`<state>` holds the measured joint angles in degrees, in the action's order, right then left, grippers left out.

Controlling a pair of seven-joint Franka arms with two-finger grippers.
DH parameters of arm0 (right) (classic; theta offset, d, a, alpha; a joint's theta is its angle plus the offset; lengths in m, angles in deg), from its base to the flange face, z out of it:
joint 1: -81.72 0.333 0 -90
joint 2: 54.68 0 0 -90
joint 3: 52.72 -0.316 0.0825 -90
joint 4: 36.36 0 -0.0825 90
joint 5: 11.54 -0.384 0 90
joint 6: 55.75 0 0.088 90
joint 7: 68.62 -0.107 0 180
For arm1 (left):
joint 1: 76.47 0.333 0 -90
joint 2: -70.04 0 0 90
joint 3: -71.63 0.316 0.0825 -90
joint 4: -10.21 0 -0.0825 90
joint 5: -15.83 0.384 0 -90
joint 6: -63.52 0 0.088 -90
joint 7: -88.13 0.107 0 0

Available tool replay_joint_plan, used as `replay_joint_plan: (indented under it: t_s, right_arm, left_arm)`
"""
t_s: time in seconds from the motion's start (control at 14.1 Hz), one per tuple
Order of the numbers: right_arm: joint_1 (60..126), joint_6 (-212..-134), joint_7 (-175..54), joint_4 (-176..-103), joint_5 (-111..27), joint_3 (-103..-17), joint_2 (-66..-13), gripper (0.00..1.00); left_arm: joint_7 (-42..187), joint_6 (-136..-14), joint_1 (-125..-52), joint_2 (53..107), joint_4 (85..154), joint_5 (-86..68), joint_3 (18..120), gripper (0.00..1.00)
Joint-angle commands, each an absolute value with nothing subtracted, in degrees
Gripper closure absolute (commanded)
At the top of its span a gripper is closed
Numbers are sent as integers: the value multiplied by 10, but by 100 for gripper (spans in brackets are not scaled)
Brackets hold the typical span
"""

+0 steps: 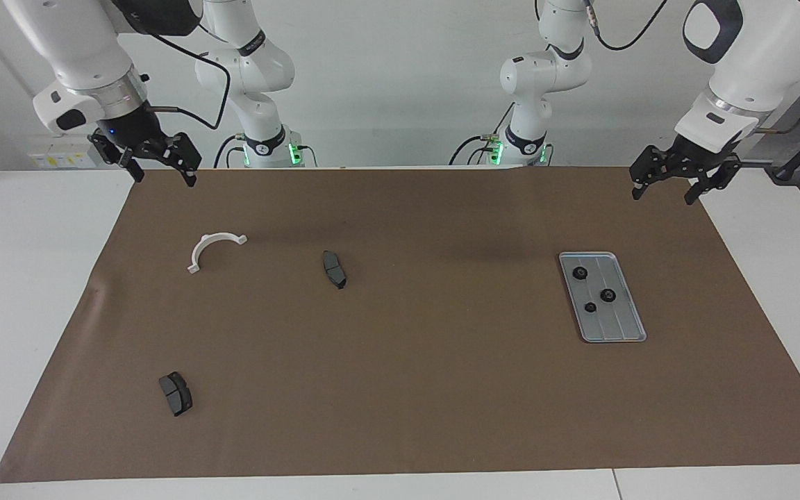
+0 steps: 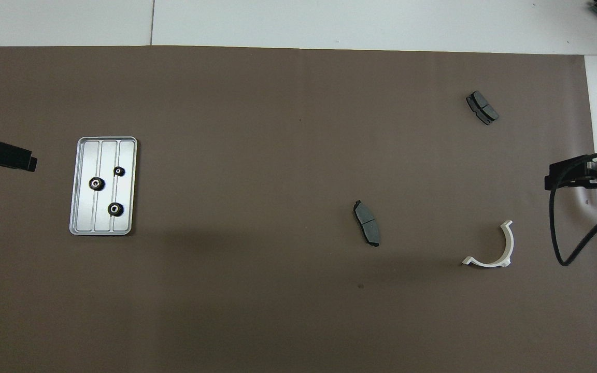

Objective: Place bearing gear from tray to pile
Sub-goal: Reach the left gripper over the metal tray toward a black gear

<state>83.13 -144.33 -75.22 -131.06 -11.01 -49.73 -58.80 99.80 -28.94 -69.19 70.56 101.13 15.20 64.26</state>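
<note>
Robotics lab, two bench-mounted arms (image 1: pixel 247 76), papered table (image 1: pixel 400 417)

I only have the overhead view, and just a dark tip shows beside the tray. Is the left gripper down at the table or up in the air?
Observer: Up in the air. The left gripper hangs above a side of the brown mat and touches nothing.
Operator: Is it ready to take a gear?
Observer: Yes. In the facing view its fingers stand apart with nothing between them.
Operator: And the right arm?
Observer: It waits. The right gripper is raised over the middle of the mat's edge at its own end of the table, open and empty as well.
</note>
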Motion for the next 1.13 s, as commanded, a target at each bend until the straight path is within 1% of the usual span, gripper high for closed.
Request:
replay_joint_plan:
  t_s: [0.0,0.21,0.35,0.57,0.64,0.78,0.92,1.06]
  right_arm:
    - [832,-1441,-764,-1317,-106,-499,-597,0]
    - [833,-1441,-763,-1317,-106,-499,-598,0]
    - [833,-1441,-763,-1317,-106,-499,-598,0]
    - [833,-1441,-764,-1317,-106,-499,-598,0]
    - [833,-1441,-764,-1317,-106,-499,-598,0]
    - [833,-1441,-763,-1317,-106,-499,-598,0]
    - [833,-1441,-764,-1317,-106,-499,-597,0]
    - [833,-1441,-764,-1317,-106,-499,-597,0]
  left_arm:
    - [1001,-303,-687,684,1038,145,643,0]
    - [999,-302,-687,678,1048,145,644,0]
    - [1002,-304,-678,661,1080,145,644,0]
    - [1001,-309,-667,649,1101,145,644,0]
    - [1002,-315,-663,644,1118,145,645,0]
    - [1001,-366,-657,638,1158,145,644,0]
    - [999,-395,-658,650,1166,144,644,0]
    - [995,-427,-660,677,1167,143,643,0]
